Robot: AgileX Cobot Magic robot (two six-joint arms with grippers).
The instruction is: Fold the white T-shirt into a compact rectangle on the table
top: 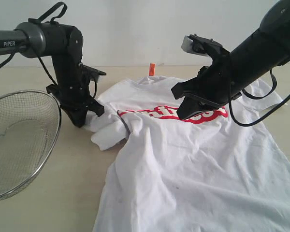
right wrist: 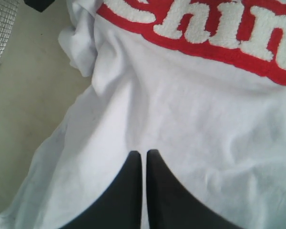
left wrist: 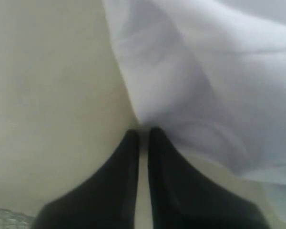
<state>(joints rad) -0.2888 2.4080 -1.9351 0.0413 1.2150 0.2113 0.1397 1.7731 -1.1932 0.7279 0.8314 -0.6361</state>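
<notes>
The white T-shirt lies face up on the beige table, rumpled, with its red lettered band across the chest and an orange collar tag at the far edge. My left gripper is down at the bunched left sleeve. In the left wrist view its gripper is shut, and the cloth narrows to a point at the tips. My right gripper hovers over the chest, shut and holding nothing. In the right wrist view that gripper sits above plain white cloth below the red band.
A round wire-mesh basket stands on the table at the left, close to the left arm. Its rim also shows in the right wrist view, the basket being beside bare table. The shirt's hem runs off the near edge.
</notes>
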